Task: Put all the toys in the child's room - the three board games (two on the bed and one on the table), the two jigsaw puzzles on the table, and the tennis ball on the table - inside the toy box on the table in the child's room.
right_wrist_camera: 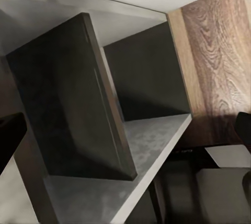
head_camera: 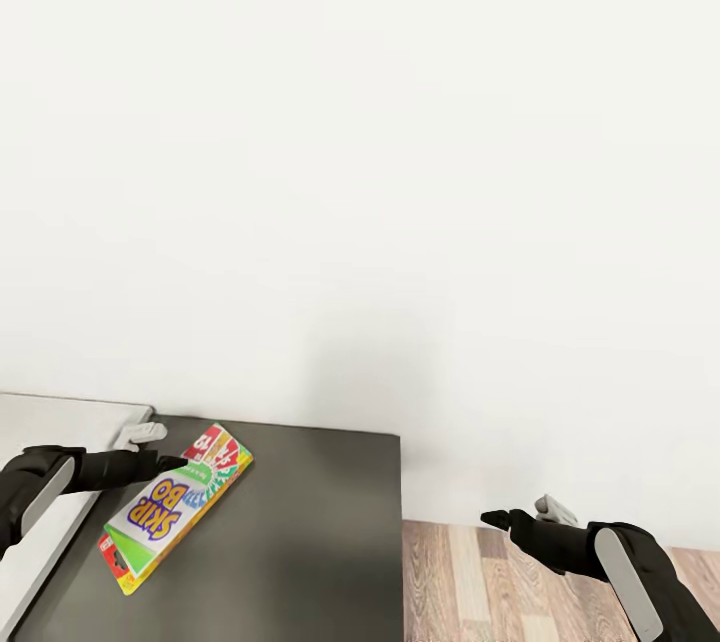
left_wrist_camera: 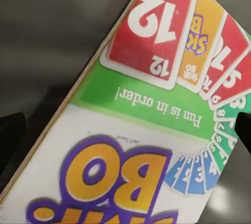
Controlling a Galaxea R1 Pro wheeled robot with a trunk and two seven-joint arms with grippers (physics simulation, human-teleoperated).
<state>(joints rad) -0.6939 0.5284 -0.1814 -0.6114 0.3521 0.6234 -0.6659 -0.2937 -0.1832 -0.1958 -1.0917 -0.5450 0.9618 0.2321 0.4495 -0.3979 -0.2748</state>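
Note:
One board game (head_camera: 175, 507), a flat green-red box with yellow "Skip-Bo" letters and red cards printed on it, lies on the table's lower dark section (head_camera: 300, 542). My left gripper (head_camera: 165, 450) hovers at the box's far end, open. In the left wrist view the box (left_wrist_camera: 141, 130) lies close under the gripper (left_wrist_camera: 125, 132), whose dark fingertips (left_wrist_camera: 10, 135) stand wide apart at either side. My right gripper (head_camera: 510, 517) hangs open over the floor, right of the table, holding nothing. The toy box, bed, puzzles and ball are out of view.
The table's pale grey top (head_camera: 50, 422) sits at the far left, a step above the dark section. A white wall (head_camera: 400, 172) rises right behind. Wood floor (head_camera: 470, 582) lies to the right. The right wrist view looks at the table's dark side panel (right_wrist_camera: 68, 103) and a grey shelf (right_wrist_camera: 141, 150).

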